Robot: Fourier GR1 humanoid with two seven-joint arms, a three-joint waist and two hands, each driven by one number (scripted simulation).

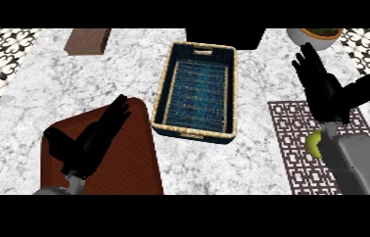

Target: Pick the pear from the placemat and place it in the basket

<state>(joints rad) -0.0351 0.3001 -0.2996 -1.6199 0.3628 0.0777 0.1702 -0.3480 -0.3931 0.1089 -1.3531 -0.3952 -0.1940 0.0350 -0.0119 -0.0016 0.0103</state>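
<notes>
Bright, even light, pale counter (217,167) well lit, inner walls of the basket (164,84) darker, shadows faint

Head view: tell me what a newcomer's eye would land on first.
The long woven basket with its blue inside stands in the middle. At the right, the open right hand shows above the patterned placemat, where the green pear peeks out beside the grey forearm. The open left hand lies over a red-brown mat at lower left.
</notes>
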